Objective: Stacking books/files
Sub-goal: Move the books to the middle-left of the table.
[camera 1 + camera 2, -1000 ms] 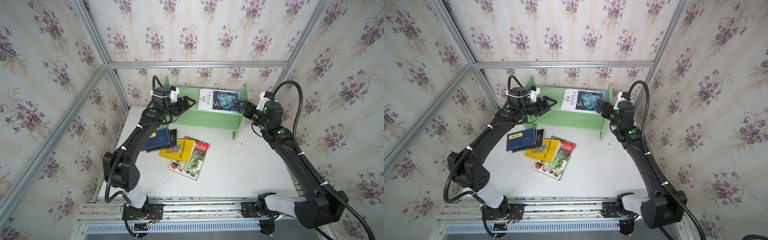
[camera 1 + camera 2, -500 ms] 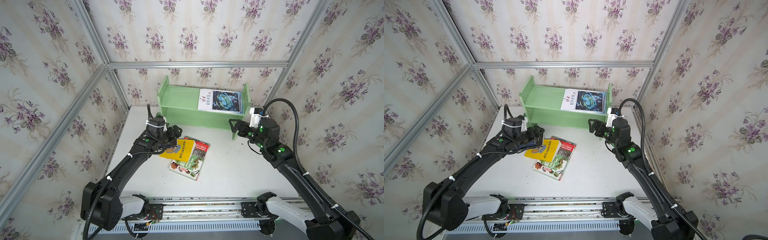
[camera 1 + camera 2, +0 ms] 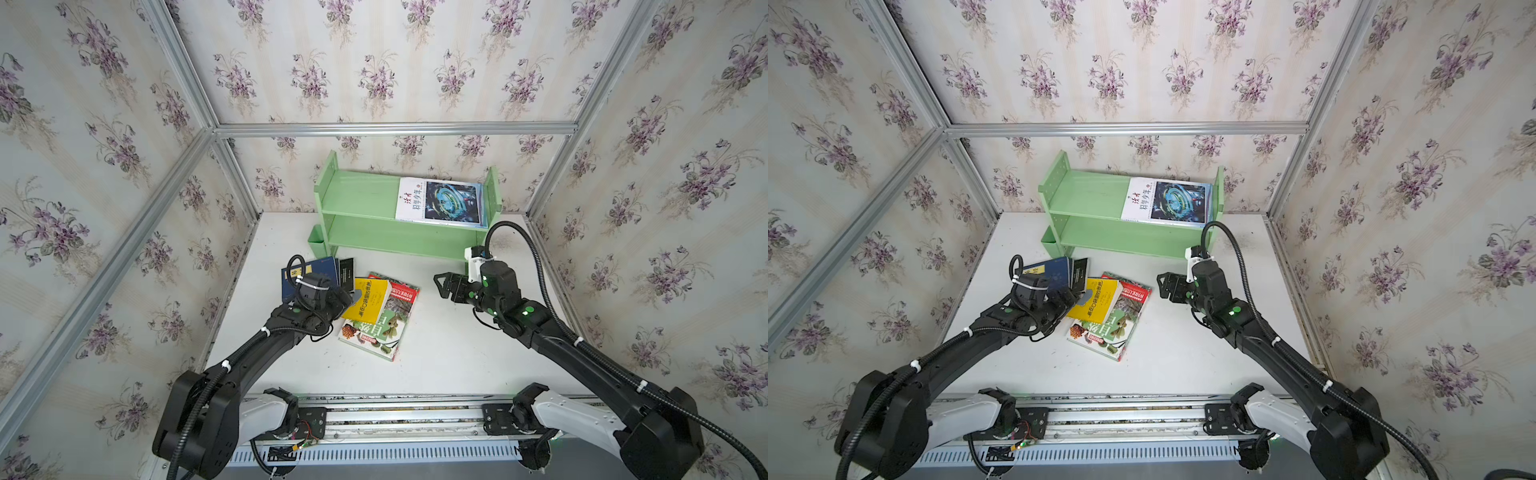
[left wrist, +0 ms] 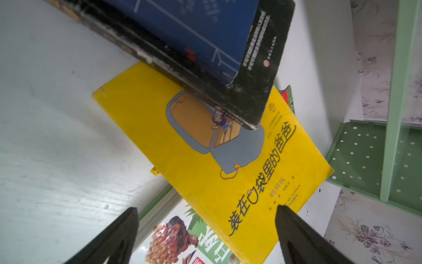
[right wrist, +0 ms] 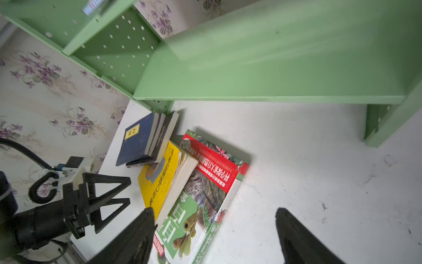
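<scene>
— Flowered wallpaper (image 3: pixel 374 62) closes in a white table (image 3: pixel 449 365); what lies on it in both top views?
— A green shelf (image 3: pixel 365 195) stands at the back, the blue-swirl book (image 3: pixel 451 201) flat on its upper board. In front, a navy book (image 3: pixel 309 270) lies on a black book (image 3: pixel 347 272), whose corner overlaps the yellow book (image 3: pixel 368 299), which rests on the green-and-red nature book (image 3: pixel 388 328).
— And the arms?
— The left gripper (image 3: pixel 1073 297) hovers at the yellow book's left edge, mostly hidden by its wrist; the right gripper (image 3: pixel 440 284) hangs over the white table, right of the pile and apart from it.
— What does the left wrist view give?
— There the left gripper (image 4: pixel 205 208) has its fingers spread wide, nothing between them; beyond lies the yellow book (image 4: pixel 182 155), the black book's (image 4: pixel 258 80) corner on it.
— The right wrist view?
— The right gripper (image 5: pixel 214 209) has its fingers wide apart, empty, over the green-and-red nature book's (image 5: pixel 212 173) edge and the table. The left gripper (image 5: pixel 127 190) shows with fingers parted, just beside the yellow book (image 5: pixel 157 182).
</scene>
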{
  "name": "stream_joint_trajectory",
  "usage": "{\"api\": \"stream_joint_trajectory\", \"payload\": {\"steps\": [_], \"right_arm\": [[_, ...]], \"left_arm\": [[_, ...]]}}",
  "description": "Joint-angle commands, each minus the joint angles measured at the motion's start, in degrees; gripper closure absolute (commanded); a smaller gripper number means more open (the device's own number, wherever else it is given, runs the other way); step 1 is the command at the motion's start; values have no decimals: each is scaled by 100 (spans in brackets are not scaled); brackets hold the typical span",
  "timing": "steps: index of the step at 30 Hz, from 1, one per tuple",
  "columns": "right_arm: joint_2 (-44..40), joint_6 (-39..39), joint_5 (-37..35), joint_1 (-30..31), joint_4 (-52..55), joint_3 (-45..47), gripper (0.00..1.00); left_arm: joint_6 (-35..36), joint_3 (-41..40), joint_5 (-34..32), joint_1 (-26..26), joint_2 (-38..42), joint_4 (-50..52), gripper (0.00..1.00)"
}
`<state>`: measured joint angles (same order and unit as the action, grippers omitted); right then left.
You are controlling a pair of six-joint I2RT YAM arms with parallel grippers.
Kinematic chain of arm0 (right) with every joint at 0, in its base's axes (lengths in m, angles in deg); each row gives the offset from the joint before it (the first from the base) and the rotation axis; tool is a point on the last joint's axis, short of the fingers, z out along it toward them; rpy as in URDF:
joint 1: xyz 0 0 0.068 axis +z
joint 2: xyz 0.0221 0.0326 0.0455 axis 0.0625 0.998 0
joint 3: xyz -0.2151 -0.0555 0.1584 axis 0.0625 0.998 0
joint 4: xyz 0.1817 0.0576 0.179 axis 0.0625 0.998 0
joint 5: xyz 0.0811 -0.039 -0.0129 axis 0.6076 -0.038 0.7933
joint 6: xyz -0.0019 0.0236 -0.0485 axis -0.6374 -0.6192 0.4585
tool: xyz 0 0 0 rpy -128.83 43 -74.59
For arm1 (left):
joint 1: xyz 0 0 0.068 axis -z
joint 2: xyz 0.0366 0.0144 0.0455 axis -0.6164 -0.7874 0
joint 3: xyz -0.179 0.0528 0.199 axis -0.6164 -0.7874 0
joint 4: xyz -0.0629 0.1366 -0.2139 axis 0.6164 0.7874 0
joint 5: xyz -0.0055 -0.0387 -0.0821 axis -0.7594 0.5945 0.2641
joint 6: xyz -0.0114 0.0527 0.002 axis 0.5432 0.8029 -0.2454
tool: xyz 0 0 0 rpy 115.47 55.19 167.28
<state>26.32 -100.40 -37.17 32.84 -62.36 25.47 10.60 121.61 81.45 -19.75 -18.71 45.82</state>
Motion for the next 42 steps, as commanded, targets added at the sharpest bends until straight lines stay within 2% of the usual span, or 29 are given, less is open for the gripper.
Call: {"api": "stream_joint_trajectory", "payload": {"steps": [1, 5, 10, 13, 16, 21, 26, 30, 37, 42], "right_arm": [[480, 120, 343, 43, -744, 28, 14], [1394, 226, 903, 71, -935, -402, 14], [2271, 453, 1112, 494, -1150, -820, 13], [2689, 518, 1022, 622, -1179, -986, 13], [2942, 275, 977, 643, -1434, -952, 14], [3171, -160, 683, 642, -1427, -887, 16], [3021, -136, 128, 643, -797, -896, 17], [2728, -109, -186, 626, -490, -748, 15], [2443, -142, -369, 616, -172, -511, 15], [2179, -127, -586, 543, 23, -422, 14]], "left_arm": [[-822, -429, 169, -2, 144, -235, 2], [-1299, -850, 410, 6, 319, -559, 1], [-1460, -982, 364, 52, 704, -551, 1], [-1253, -796, 328, 227, 858, -516, 1], [-512, -257, 368, 576, 771, -644, 1], [475, 1100, 963, 1236, -407, -649, 1], [426, 2126, 945, 1725, -1699, -580, 1], [363, 2653, 837, 1910, -2291, -552, 1], [52, 2955, 760, 2071, -3029, -386, 1], [-88, 2682, 57, 2081, -3071, -162, 1]]}}
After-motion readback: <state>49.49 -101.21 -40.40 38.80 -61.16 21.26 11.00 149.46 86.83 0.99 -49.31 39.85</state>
